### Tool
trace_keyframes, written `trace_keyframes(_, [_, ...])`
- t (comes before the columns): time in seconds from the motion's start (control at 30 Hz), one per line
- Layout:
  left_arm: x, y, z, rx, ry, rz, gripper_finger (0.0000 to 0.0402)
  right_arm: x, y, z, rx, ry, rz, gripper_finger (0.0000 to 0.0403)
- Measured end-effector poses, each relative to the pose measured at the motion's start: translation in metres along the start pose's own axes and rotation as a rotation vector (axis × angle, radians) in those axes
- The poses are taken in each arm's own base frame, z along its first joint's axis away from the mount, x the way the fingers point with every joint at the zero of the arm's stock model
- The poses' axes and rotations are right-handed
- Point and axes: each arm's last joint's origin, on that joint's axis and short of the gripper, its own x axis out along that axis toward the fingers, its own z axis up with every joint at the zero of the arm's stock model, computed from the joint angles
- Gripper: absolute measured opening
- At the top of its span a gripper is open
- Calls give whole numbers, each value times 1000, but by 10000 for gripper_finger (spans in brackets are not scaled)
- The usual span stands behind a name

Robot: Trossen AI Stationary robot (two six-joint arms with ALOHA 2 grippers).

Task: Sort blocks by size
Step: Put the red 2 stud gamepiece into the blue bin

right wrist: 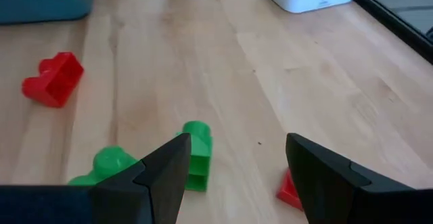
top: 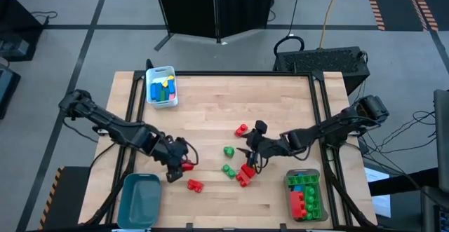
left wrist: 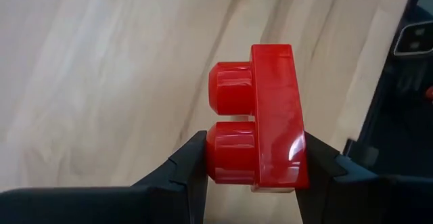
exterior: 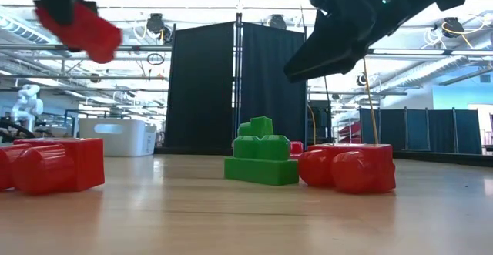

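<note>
My left gripper (left wrist: 254, 160) is clamped on a red brick (left wrist: 267, 112) by its end only, so a quick swing could twist it loose; right gripper (right wrist: 233, 166) apart, empty.

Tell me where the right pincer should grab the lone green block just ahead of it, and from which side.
Take the green block by its two flat side walls, coming straight down from above. It lies alone on bare wood, so both walls look free. The right pincer, open and empty, hovers almost over it. Avoid pinching across the round stud, which would likely slip.
</note>
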Motion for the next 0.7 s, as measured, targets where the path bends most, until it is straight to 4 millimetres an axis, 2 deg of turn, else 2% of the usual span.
trace_keyframes(0.23, [-1, -10, -31, -95, 120, 58, 141, 2, -5, -3, 32, 50, 18, 228])
trace_keyframes(0.47, [-2, -26, -55, -174, 193, 15, 141, 3, -5, -2, 5, 50, 22, 228])
trace_keyframes(0.7, [-6, -42, -83, -234, 382, -53, 141, 5, -10, -1, -13, 50, 8, 228])
